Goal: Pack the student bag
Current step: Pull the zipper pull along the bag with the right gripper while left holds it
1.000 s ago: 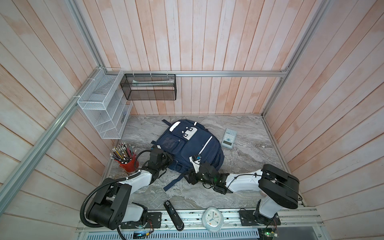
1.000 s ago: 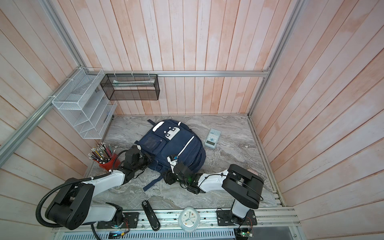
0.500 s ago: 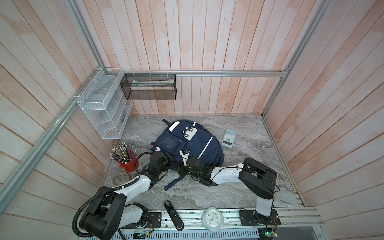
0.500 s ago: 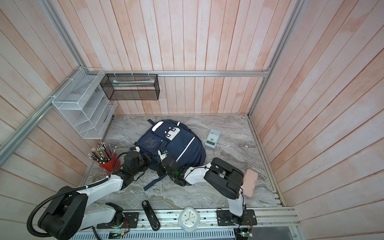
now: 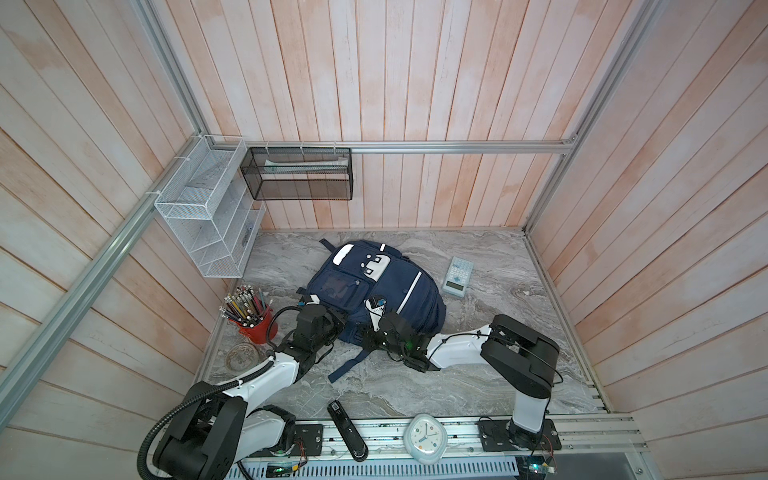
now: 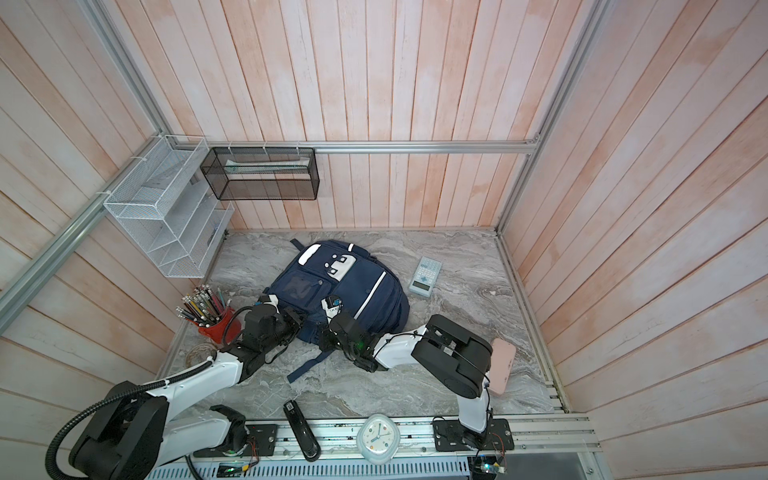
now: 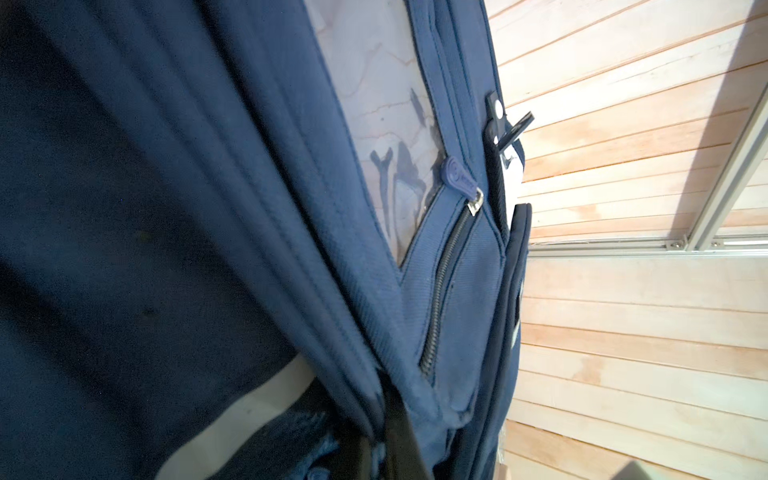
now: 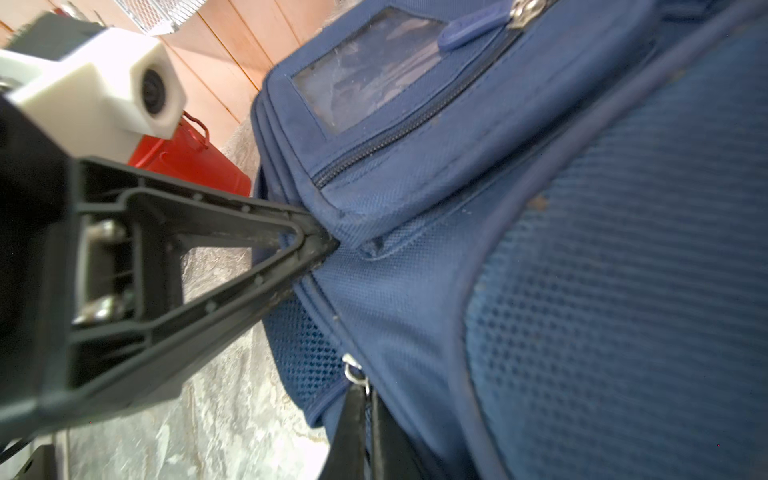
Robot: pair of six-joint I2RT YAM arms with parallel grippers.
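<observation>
On veined marble (image 8: pixel 216 415), the left tool (image 8: pixel 320 245) pinches the woven student bag (image 8: pixel 582 249).

Matt woven navy cloth on the student bag (image 5: pixel 428 299), with open mesh on one panel and a clear glossy plastic window. Smooth grey marbled finish on the table (image 5: pixel 478 365). Matt wood planks on the walls (image 5: pixel 415 83). White metal wire rack (image 5: pixel 195 208) at upper left.

navy student bag (image 5: pixel 386 286), lying flat, front up

readable text: none | student bag (image 7: pixel 166 208) zipper pull (image 7: pixel 457 179) logo: blurred
</observation>
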